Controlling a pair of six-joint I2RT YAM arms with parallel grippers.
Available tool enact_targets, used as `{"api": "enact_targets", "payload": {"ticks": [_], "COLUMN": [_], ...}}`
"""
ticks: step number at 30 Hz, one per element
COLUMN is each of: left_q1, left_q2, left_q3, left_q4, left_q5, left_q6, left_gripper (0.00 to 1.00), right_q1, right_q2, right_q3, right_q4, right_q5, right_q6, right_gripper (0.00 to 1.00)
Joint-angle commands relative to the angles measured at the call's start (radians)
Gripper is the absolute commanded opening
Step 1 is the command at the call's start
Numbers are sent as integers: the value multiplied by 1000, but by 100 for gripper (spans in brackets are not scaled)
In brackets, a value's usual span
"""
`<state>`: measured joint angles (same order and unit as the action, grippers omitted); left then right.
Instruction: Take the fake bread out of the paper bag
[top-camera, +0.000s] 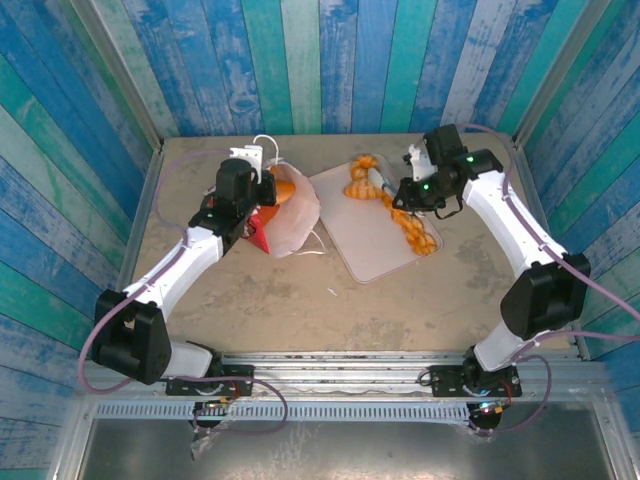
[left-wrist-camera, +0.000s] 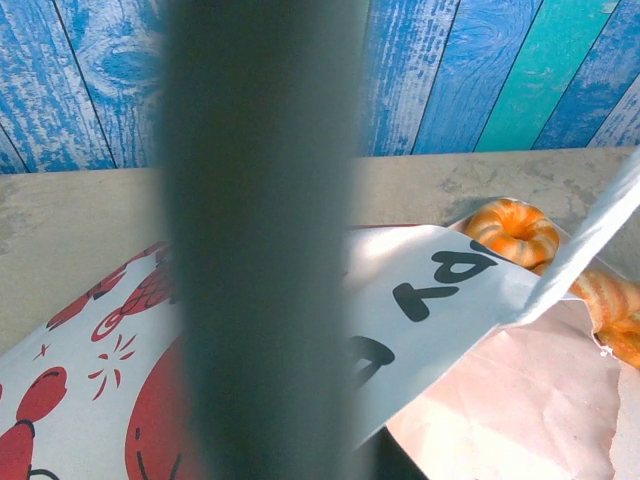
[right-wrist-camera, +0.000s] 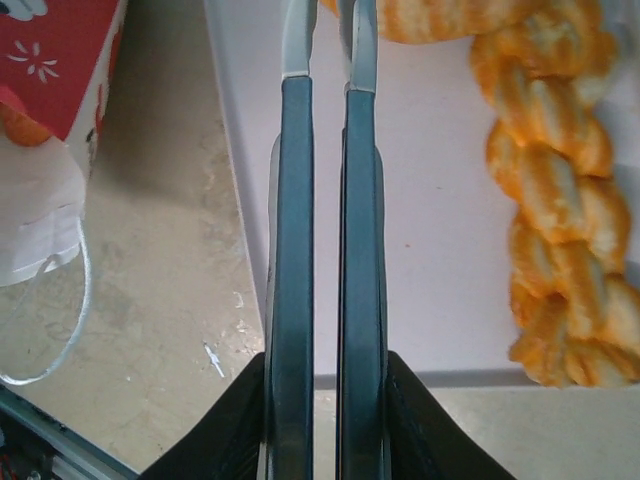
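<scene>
**One bread left in the bag, right jaws slightly open and empty**

The bag (top-camera: 295, 225) lies on its side on the table (top-camera: 330, 290), mouth toward the tray (top-camera: 365, 250). An orange bread (top-camera: 286, 190) shows inside it, and other pieces (top-camera: 415, 228) lie on the tray. The left gripper (top-camera: 258, 192) is closed, seemingly pinching the bag's upper edge. The right gripper (right-wrist-camera: 327, 30) hangs over the tray with its jaws slightly apart and nothing between them.

Risks, as I judge them:
- A reach into the bag with the jaws together would shove the bread deeper.
- The thin paper could slip or tear out of the left pinch, and the mouth would fall shut.
- The loose cord (right-wrist-camera: 60, 330) could snag a finger and drag the bag
</scene>
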<state>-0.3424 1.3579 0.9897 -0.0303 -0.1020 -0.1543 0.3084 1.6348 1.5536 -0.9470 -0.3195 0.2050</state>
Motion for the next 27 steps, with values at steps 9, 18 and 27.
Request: {"api": "enact_targets", "payload": {"ticks": [9,18,27], "left_q1": [-1,-1,-1], "left_q2": [-67,-62,-62], "left_q3": [10,18,22], "left_q4": [6,3,4], "left_q5": [11,12,15], "left_q6": [-2,1,-1], "left_gripper": [8,8,8], "right_q1": [14,1,-34], "right_q2": [178,205,156], "right_q3": [81,92,62], "right_q4": [35,19,16], "right_q5": [36,80,88], "right_q6": [-7,-10,-12], "right_gripper": [25,25,25]}}
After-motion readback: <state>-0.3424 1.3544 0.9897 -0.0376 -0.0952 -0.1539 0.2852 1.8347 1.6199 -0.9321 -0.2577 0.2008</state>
